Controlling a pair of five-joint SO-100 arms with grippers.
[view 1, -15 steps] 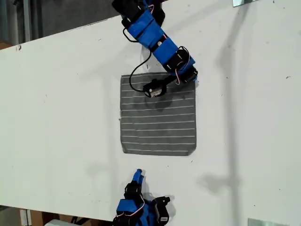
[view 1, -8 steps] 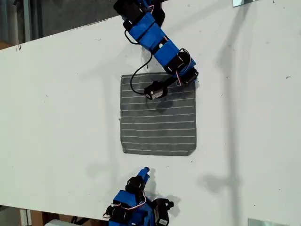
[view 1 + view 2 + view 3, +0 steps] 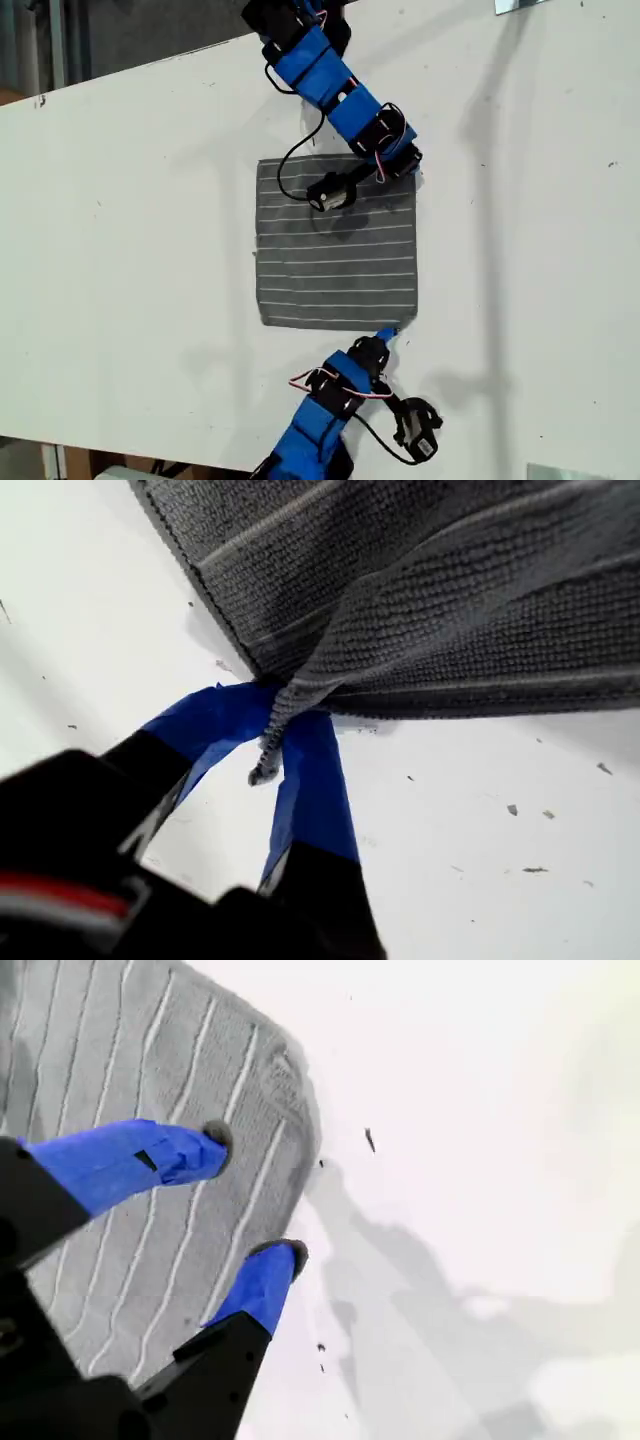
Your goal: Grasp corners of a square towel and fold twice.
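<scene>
your first gripper (image 3: 280, 730) pinched one corner of the soft, limp towel (image 3: 335, 260); your second gripper (image 3: 255, 1195) stood wide over another corner, the right hold.

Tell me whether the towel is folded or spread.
Spread: the towel lies flat as one full square on the table, one corner pinched by my first gripper.

The towel (image 3: 336, 245) lies flat (dark grey, thin white stripes), one corner (image 3: 268, 760) pinched up.
</scene>
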